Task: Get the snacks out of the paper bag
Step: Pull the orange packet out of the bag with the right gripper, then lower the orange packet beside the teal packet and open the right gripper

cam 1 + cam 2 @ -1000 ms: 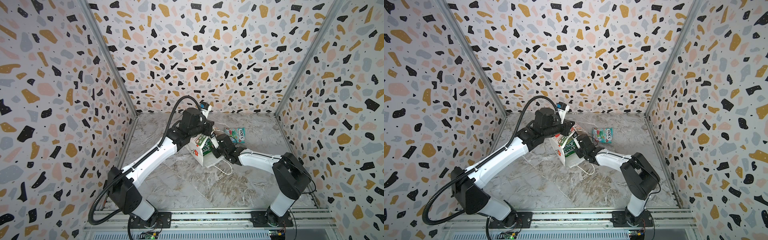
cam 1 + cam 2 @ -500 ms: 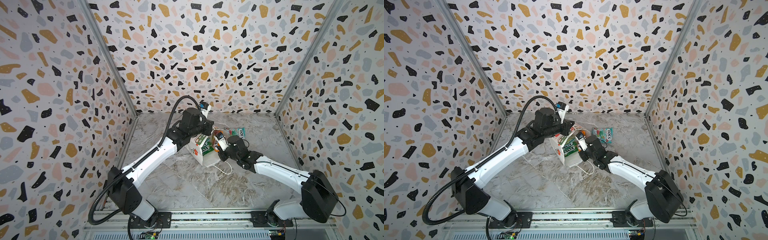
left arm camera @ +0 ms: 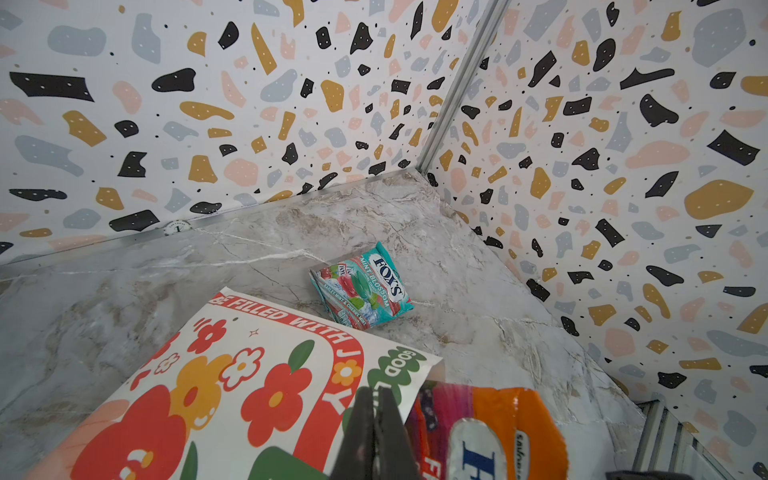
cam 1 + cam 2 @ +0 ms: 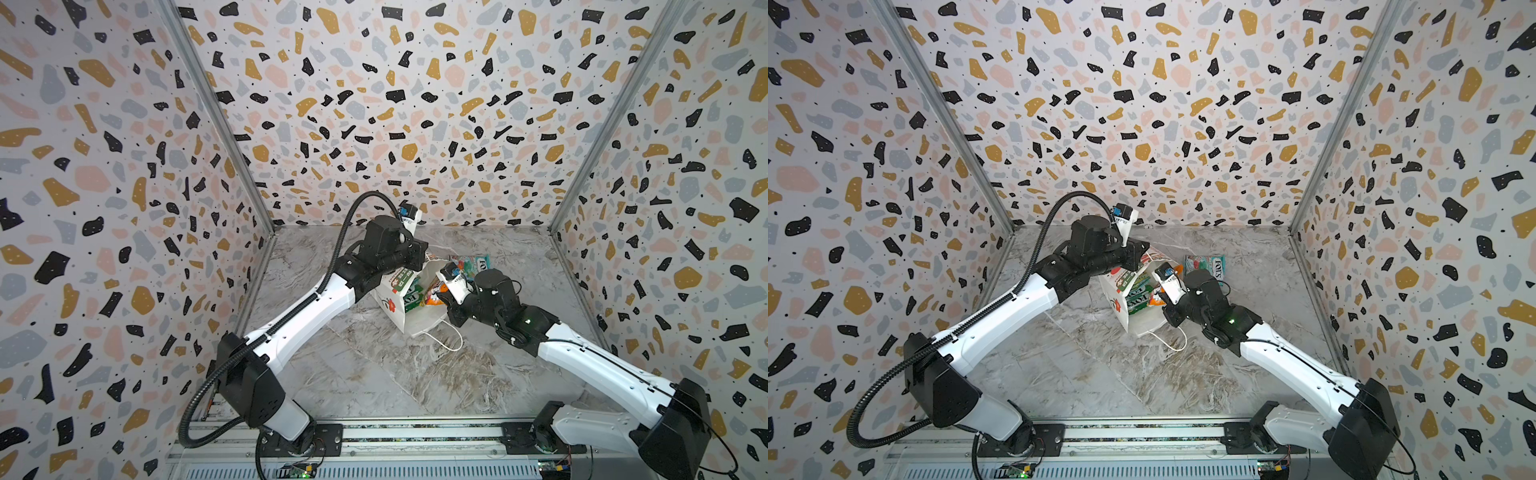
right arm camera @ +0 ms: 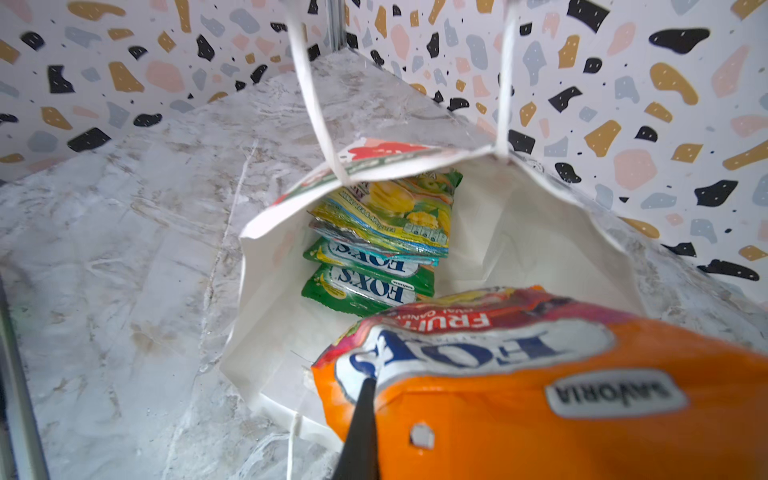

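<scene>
The paper bag (image 4: 397, 316) (image 4: 1129, 320) lies tipped on the marble floor, its mouth facing my right arm. My left gripper (image 3: 376, 397) (image 4: 1140, 255) is shut over its flowered side (image 3: 232, 374); the upper cord handle (image 5: 309, 83) rises taut toward it. My right gripper (image 5: 370, 388) (image 4: 442, 297) is shut on an orange snack packet (image 5: 561, 395) (image 4: 1156, 300) at the bag's mouth. Several green and yellow-green snacks (image 5: 368, 278) lie stacked inside the bag (image 5: 519, 232). A teal-red snack (image 3: 363, 286) (image 4: 473, 264) lies on the floor behind the bag.
The bag's other cord handle (image 4: 451, 338) trails loose on the floor in front of it. Patterned walls close in the left, back and right sides. A metal rail (image 4: 374, 432) carrying both arm bases runs along the front. A small round token (image 3: 178, 227) sits at the back wall's foot.
My right gripper has drawn back out of the bag with the orange packet, its arm swinging out to the right. The left arm and the bag have stayed put.
</scene>
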`<state>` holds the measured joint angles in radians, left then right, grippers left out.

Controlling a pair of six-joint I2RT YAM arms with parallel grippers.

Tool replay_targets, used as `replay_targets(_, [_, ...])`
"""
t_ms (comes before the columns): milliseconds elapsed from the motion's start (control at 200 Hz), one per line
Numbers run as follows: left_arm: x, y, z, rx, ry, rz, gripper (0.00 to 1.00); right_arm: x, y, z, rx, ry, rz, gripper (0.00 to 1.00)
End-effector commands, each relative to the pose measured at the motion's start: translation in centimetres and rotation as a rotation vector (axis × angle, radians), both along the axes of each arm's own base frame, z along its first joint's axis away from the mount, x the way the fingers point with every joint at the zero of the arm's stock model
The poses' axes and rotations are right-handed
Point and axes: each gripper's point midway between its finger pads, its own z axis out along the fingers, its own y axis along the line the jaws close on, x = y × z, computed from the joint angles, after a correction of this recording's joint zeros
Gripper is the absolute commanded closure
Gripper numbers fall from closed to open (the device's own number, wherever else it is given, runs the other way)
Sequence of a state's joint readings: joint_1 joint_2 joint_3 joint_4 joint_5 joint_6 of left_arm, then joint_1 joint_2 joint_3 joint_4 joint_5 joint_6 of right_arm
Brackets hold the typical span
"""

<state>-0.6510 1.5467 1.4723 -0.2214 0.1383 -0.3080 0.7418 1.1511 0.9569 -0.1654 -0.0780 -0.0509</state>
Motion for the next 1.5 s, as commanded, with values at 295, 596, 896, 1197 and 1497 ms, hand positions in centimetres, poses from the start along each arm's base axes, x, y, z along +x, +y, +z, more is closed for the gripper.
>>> replay_targets(295, [0.4, -0.6, 0.9, -0.036, -0.031, 0.004, 1.0, -1.6, -1.9, 12.1, 0.117, -0.217, 0.004, 1.0])
replay_targets(596, [0.4, -0.7, 0.8, -0.03, -0.029, 0.0, 1.0, 1.3, -7.1, 16.6, 0.176, -0.279, -0.184, 1.0])
replay_targets(896, [0.3, -0.9, 0.8, -0.032, -0.029, -0.007, 1.0, 6.7, -14.3, 14.5, 0.185, -0.187, -0.397, 1.0])
replay_targets(1197, [0.2, -1.1, 0.9, -0.033, -0.029, -0.021, 1.0, 13.5, -20.9, 8.2, 0.227, -0.063, -0.558, 1.0])
replay_targets(1497, [0.2, -1.3, 0.4, -0.03, -0.024, -0.028, 1.0, 19.3, -23.9, 4.3, 0.289, -0.041, -0.611, 1.0])
